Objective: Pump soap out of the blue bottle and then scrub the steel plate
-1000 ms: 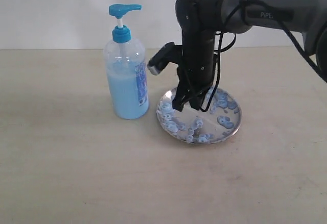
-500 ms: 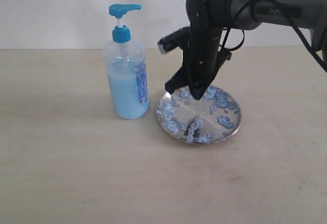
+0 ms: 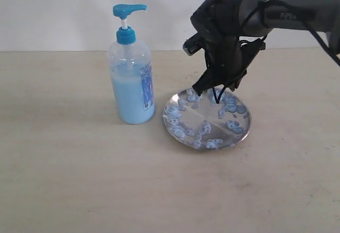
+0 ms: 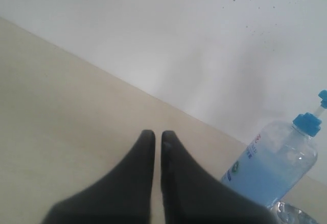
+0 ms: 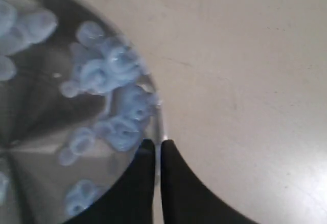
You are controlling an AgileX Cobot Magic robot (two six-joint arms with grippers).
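Right gripper had moved up and across, from low over the near-left middle of the steel plate to its far rim, with the wrist turned. The blue bottle and the plate had not shifted. The bottle stood upright on the table, just beside the plate's left edge.

The right jaws were pressed nearly together with only a thin slit, and nothing showed between them. In the right wrist view they sat right over the plate's edge. The left gripper was likewise closed to a slit and empty, hanging over bare table, apart from the bottle.

Progress, as a judgement: pumping looked done, since soap already dotted the plate. Scrubbing looked under way but far from finished. The blobs were mostly separate rings and clumps, not smeared into a film, and were thick along the rim.

Materials:
- The plate was round, shallow, mirror-shiny steel with a raised rim and faint radial creases.
- The soap was pale blue, foamy and rounded.
- The bottle was clear plastic, tall and cylindrical, over half full of milky-blue liquid, with a blue-and-white label.
- The pump head was bright blue, with its spout pointing towards the plate side.
- The table was matt beige and lightly scuffed.
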